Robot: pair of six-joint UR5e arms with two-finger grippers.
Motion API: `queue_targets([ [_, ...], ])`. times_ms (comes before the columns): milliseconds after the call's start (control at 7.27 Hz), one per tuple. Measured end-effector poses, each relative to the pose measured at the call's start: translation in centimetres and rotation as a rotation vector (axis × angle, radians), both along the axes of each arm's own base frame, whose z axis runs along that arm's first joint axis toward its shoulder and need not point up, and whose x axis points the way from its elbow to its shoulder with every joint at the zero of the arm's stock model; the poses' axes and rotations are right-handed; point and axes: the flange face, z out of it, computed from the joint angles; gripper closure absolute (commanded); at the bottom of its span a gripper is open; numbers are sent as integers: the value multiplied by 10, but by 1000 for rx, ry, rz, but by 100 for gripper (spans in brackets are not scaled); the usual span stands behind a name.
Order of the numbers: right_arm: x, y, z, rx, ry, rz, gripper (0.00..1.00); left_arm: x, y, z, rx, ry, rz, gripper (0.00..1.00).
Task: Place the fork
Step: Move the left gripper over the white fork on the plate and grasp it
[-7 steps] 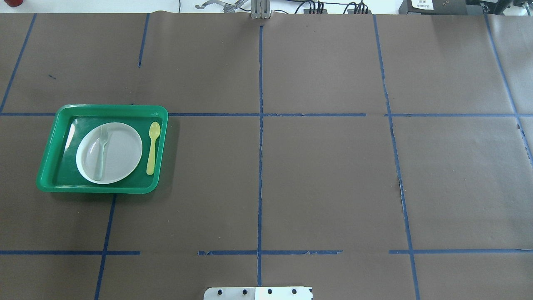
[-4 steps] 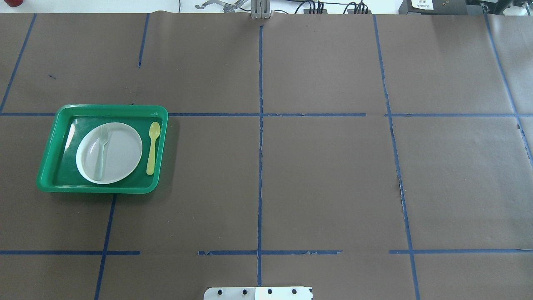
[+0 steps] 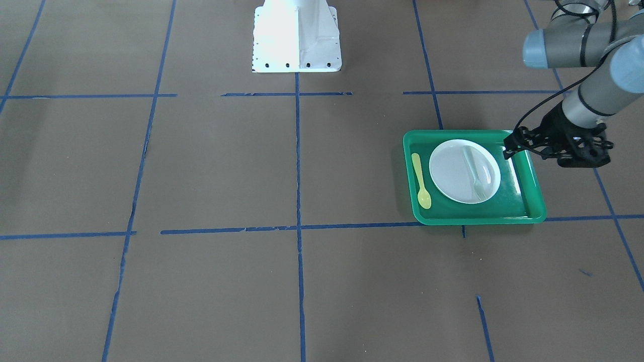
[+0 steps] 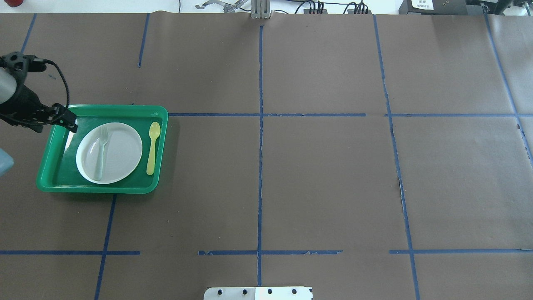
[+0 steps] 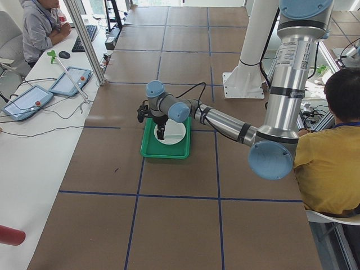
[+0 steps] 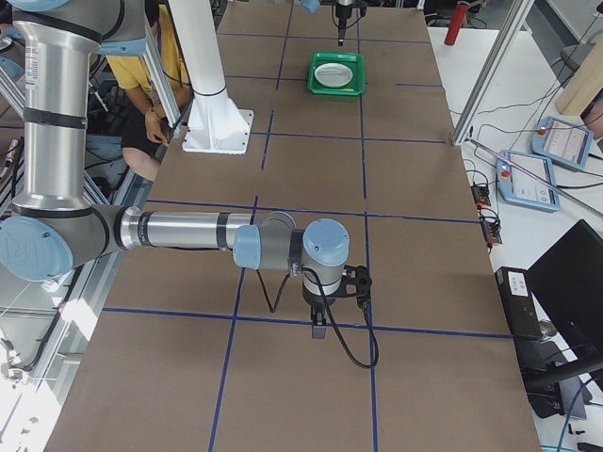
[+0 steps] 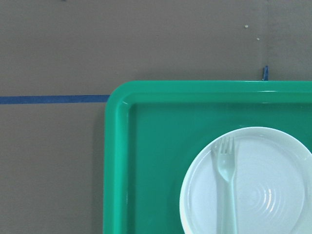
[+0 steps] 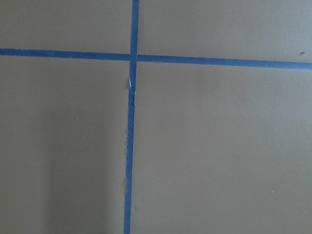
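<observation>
The pale translucent fork [image 4: 101, 152] lies on the left half of a white plate [image 4: 123, 154] in a green tray [image 4: 104, 107], tines pointing to the far side. It also shows in the front view [image 3: 475, 171] and in the left wrist view [image 7: 227, 190]. My left gripper [image 4: 70, 124] hovers over the tray's far left corner, apart from the fork; its fingers are open and empty. My right gripper [image 6: 318, 330] shows only in the exterior right view, low over bare table far from the tray; it is empty, but I cannot tell whether it is open or shut.
A yellow spoon [image 4: 153, 148] lies in the tray to the right of the plate. The robot base [image 3: 297, 35] stands at the table's middle near edge. Operators sit at the robot's side and beyond the far edge. Brown paper with blue tape lines covers the table.
My left arm has come into the overhead view from the left, and its gripper is now over the tray's far left corner. Fork, plate, spoon and tray have not moved.
</observation>
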Motion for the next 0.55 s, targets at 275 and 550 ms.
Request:
queue_targets([
  [275,0,0,0,0,0,0,0,45,-10,6,-32,-21,24,12],
  [550,0,0,0,0,0,0,0,64,-10,16,-45,-28,45,19],
])
